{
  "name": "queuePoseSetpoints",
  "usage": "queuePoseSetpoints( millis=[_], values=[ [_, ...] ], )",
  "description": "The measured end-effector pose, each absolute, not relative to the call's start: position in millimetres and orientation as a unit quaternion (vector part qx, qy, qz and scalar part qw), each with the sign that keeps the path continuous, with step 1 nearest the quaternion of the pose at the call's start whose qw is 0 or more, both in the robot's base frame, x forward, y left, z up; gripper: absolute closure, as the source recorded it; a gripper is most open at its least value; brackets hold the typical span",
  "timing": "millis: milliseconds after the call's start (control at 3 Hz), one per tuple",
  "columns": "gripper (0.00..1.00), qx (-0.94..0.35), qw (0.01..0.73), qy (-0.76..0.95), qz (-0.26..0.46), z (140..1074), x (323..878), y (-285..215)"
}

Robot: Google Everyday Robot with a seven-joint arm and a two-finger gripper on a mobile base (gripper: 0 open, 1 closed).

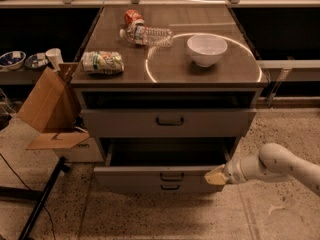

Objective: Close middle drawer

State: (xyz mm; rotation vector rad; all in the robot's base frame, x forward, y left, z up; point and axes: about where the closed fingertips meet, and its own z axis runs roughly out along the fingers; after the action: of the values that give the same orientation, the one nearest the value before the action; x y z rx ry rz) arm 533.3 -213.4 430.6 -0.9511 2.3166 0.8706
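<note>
The middle drawer (145, 175) stands pulled out below the worktop (225, 76), tray exposed; the tool (216, 176) sits at the right end of its front panel. How far the tool is open cannot be told.

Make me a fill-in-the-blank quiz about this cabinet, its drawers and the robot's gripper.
1. The middle drawer is ____, not shut.
2. As the picture shows it, the gripper is at the ____ end of that drawer's front panel.
3. The colour of the bowl on the cabinet top is ____.
4. The plastic bottle is not upright; it lies on its ____.
Missing words: open; right; white; side.
</note>
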Motion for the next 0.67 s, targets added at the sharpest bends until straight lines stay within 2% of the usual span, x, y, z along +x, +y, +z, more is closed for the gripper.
queuePoseSetpoints(
  millis=[333,667],
  values=[
    [1.0,-0.346,0.246,0.847,0.32,432.0,545.3,-212.6],
    [1.0,-0.343,0.257,0.845,0.32,438.5,582.8,-207.2]
  ],
)
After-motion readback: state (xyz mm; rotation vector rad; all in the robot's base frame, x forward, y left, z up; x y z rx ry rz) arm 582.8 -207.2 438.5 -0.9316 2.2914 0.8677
